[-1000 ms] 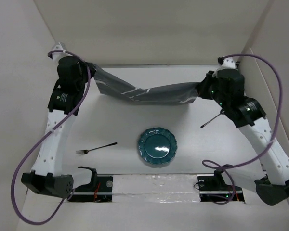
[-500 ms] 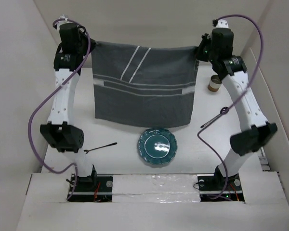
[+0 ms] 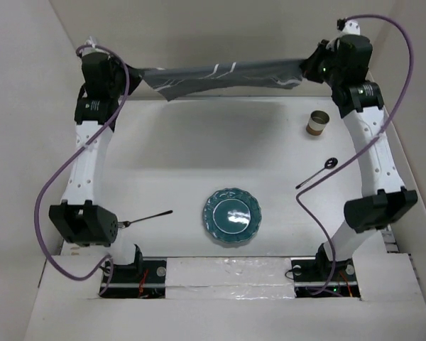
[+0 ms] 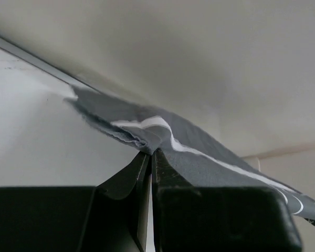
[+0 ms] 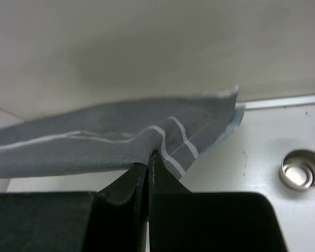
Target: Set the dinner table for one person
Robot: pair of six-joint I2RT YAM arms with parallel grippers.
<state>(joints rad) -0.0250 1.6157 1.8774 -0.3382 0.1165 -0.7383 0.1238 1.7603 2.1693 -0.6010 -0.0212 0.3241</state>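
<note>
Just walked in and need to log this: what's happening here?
The left tool and right tool each pinch an end of a dark grey striped cloth mat, holding it stretched above the far side of the white dinner table. A teal scalloped plate and thin dark fork lie on the near side.

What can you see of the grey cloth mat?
The cloth mat is dark grey fabric with pale stripes. It hangs stretched and bunched into a narrow band between both arms, each end pinched in shut jaws, along the far edge of the dinner table. It appears lifted clear of the surface, casting a shadow below; nothing else touches it.
</note>
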